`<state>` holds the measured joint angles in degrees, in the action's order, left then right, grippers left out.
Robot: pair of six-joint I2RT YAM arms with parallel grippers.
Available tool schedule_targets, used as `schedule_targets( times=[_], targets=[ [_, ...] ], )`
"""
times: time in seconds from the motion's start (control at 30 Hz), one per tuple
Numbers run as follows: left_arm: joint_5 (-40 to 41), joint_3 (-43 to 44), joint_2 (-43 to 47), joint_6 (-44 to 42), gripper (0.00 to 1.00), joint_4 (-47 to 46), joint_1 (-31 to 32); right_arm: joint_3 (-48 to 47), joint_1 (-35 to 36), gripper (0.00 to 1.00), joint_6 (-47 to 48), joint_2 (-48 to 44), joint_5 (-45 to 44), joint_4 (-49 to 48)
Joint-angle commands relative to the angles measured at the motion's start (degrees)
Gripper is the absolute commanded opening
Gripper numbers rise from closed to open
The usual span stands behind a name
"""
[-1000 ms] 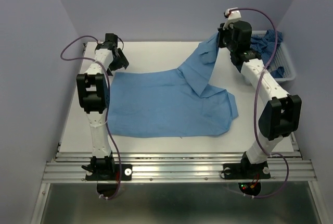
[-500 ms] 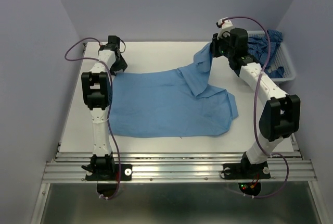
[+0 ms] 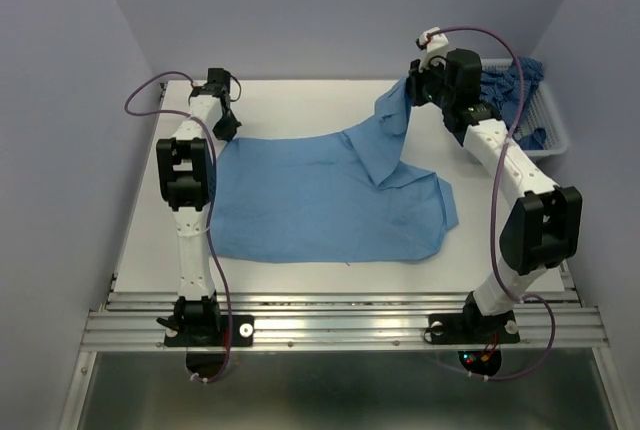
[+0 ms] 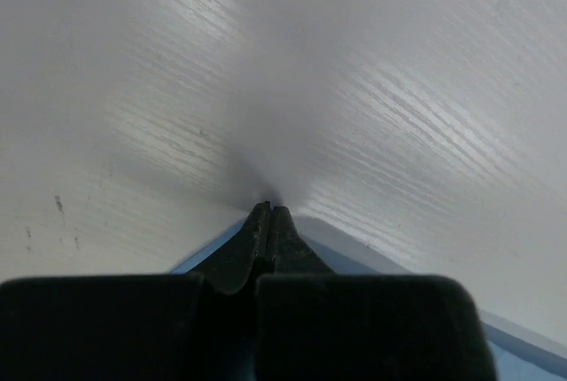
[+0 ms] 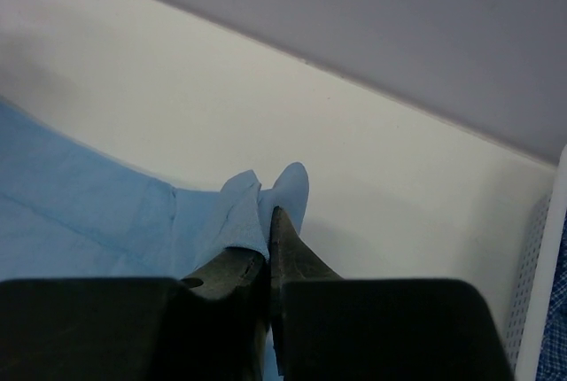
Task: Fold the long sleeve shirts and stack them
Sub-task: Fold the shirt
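Note:
A plain light sky-blue long sleeve shirt (image 3: 320, 195) lies spread over the middle of the white table. My left gripper (image 3: 222, 131) is down at the shirt's far left corner. In the left wrist view the left gripper (image 4: 268, 207) is shut, with blue cloth (image 4: 372, 252) running out from both sides of its fingers. My right gripper (image 3: 411, 91) is shut on a fold of the same shirt and holds it raised at the far right. The pinched cloth (image 5: 244, 208) pokes out past the right gripper (image 5: 268, 214). A darker blue patterned shirt (image 3: 505, 83) lies bunched in the basket.
A white mesh basket (image 3: 548, 137) stands at the table's far right, and its rim (image 5: 551, 248) shows beside the right gripper. The table's far edge meets the back wall close behind both grippers. A side wall runs along the left edge.
My left gripper has reached farther to the shirt's far left corner and shut there. The right gripper, still holding the raised fold, has moved slightly left.

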<state>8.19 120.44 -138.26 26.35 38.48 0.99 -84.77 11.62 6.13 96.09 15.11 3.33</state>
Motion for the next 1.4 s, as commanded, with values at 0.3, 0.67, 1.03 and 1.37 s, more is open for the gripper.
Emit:
schedule_targets(
  times=[0.3,0.67,1.03,1.37],
  targets=[
    [6.58,-17.38,23.36,-0.77,0.0,-4.89,-0.29,-5.78,-0.19,0.07,9.6,-9.59,3.69,4.31],
    [6.14,-41.51,42.97,1.68,0.0,-12.81,1.55,11.64,-0.19,0.12,6.98,-29.82,-0.51,9.75],
    [8.34,-46.96,42.63,3.53,0.0,-12.37,4.72,17.09,-0.19,0.39,-8.85,-30.64,-1.15,16.61],
    [7.99,-48.64,42.46,4.33,0.0,-13.78,4.72,14.12,2.01,1.0,-17.72,-7.43,-2.61,21.52]
  ],
)
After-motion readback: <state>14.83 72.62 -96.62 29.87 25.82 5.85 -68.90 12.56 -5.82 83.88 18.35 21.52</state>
